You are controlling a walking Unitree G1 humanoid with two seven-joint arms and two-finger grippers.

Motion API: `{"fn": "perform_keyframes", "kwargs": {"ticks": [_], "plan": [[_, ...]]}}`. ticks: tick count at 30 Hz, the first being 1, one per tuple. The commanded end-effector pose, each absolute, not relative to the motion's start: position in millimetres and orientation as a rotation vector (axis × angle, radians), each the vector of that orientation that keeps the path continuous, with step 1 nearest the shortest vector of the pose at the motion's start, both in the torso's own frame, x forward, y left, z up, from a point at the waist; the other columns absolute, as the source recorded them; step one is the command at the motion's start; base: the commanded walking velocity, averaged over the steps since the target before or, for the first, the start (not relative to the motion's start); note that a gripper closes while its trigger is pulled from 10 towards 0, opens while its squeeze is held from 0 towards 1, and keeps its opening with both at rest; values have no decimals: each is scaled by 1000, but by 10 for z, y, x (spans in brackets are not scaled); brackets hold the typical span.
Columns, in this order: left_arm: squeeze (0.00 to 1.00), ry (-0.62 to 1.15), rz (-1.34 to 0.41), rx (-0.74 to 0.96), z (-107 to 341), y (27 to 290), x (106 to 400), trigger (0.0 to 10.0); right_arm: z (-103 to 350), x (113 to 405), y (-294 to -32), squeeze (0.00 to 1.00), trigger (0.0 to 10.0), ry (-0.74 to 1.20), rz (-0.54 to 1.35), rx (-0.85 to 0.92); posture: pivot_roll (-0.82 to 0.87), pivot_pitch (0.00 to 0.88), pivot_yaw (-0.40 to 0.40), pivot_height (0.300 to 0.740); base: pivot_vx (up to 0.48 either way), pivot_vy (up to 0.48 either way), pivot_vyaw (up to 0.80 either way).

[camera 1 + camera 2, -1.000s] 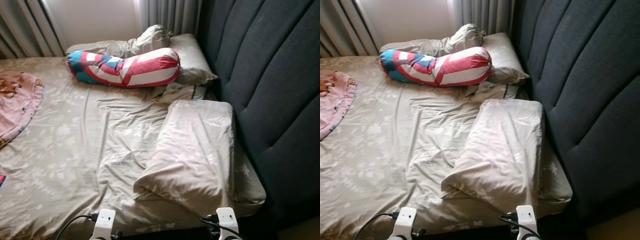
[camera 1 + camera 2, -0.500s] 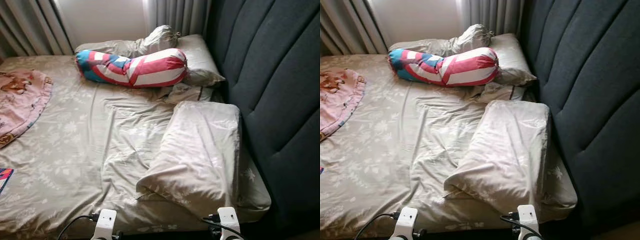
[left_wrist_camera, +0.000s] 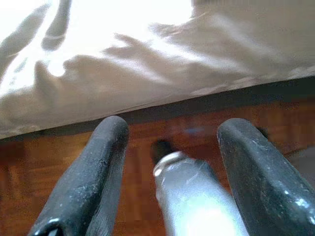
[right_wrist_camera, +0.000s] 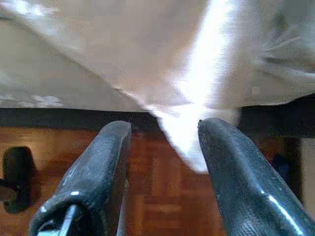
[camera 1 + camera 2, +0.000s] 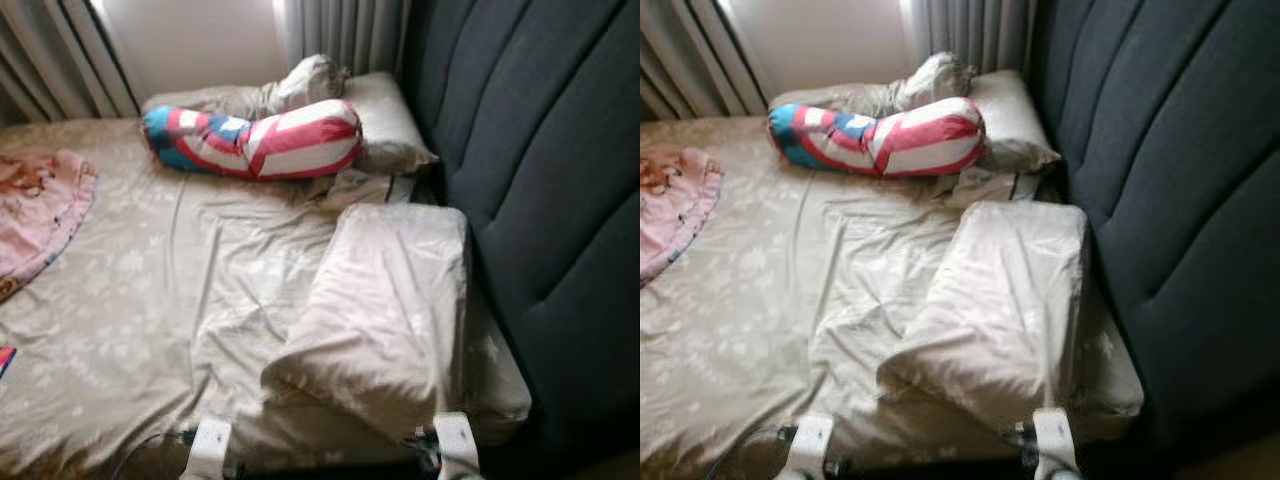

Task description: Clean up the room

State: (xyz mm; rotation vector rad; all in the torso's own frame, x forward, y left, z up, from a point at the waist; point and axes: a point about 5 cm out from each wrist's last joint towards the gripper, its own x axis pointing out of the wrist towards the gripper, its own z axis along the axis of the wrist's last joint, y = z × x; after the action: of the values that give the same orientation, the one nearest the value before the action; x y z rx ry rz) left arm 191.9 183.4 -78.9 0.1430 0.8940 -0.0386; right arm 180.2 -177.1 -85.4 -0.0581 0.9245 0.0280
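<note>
The rumpled beige floral pillow (image 5: 385,310) lies askew beside the dark padded headboard (image 5: 540,170), near the bed's (image 5: 120,330) edge. Both claws, left (image 3: 172,162) and right (image 4: 162,162), hang open and empty below the mattress. Best lift them together and square the pillow. Compared with half a second ago, the view is blurrier and turned slightly to the right.

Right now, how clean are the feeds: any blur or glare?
Both eye views are softly motion-blurred, the bolster and pillow edges smeared. Left wrist view: sheet blown out white by glare. Right wrist view: blurred, with a bright streak on the sheet.
</note>
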Motion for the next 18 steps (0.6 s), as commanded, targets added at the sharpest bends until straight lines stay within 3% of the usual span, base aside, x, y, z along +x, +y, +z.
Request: {"fn": "perform_keyframes", "kwargs": {"ticks": [1, 18], "plan": [[0, 920, -32, 165, -819, 1892, 1850, 10000, -861, 1795, -1746, 0, 10000, 929, 28, -50, -75, 39, -25, 740, 0, 0, 0], [0, 874, -19, 154, -768, 1895, 1938, 10000, -851, 1806, -1746, 0, 10000, 910, 26, -44, -78, 43, -26, 740, 0, 0, 0]]}}
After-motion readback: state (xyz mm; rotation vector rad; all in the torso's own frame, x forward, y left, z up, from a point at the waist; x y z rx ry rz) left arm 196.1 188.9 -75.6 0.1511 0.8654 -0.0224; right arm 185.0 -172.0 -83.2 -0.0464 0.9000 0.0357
